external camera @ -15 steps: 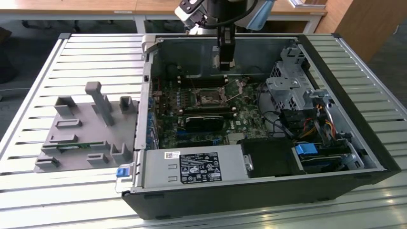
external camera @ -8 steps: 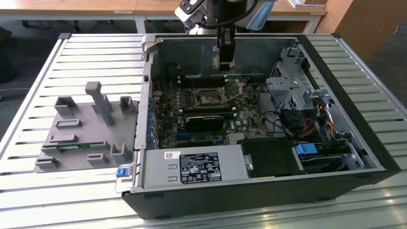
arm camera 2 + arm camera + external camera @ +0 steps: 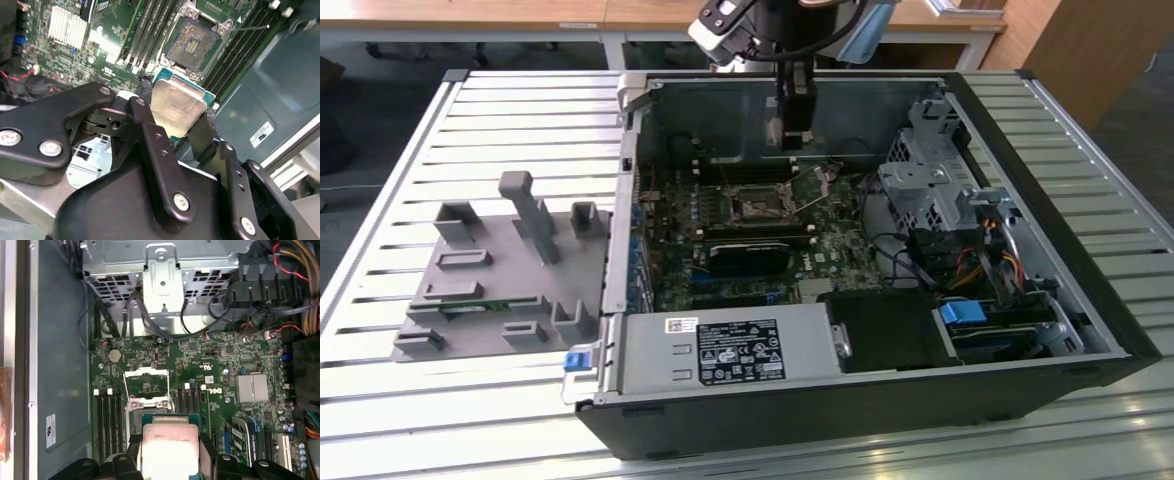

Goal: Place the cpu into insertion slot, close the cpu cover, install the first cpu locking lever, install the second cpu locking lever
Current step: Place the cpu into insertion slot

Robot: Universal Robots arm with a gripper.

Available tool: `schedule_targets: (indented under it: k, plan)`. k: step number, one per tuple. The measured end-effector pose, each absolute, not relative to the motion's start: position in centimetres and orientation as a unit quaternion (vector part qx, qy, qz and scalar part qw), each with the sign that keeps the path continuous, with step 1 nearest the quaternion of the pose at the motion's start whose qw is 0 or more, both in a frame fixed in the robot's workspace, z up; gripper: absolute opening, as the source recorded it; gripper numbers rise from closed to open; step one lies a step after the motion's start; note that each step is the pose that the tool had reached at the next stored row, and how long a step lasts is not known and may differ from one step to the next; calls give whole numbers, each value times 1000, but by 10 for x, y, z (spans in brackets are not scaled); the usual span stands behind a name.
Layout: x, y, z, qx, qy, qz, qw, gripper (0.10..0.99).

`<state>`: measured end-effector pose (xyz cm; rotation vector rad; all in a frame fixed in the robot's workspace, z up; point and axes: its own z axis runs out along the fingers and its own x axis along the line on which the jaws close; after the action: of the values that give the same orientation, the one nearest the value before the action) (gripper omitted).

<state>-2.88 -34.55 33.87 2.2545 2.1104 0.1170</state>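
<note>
My gripper (image 3: 794,135) hangs inside the open computer case, above the far part of the motherboard (image 3: 720,270). It is shut on the cpu (image 3: 176,106), a flat square chip with a dull silver top and green edge, pinched by two opposite sides between the black fingers (image 3: 144,100). In the first wrist view the cpu (image 3: 170,452) is just short of the insertion slot (image 3: 134,414) and hides part of it. The insertion slot (image 3: 192,45) lies bare, its contact field showing. The cpu cover (image 3: 146,385) stands raised beyond the slot. A thin locking lever (image 3: 250,27) sticks out beside the slot.
Memory slots (image 3: 150,30) flank the socket on both sides. A black heatsink block (image 3: 754,255) sits in front of the socket, a drive cage (image 3: 921,185) with cables at the exterior view's right, and the power supply (image 3: 720,350) at the front. A grey fixture (image 3: 494,270) lies on the slatted table.
</note>
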Motion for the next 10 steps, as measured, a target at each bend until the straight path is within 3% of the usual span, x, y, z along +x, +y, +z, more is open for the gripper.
schedule_targets:
  k: [10]
  plan:
    - [-30,-343,325,701,712,39,24,541]
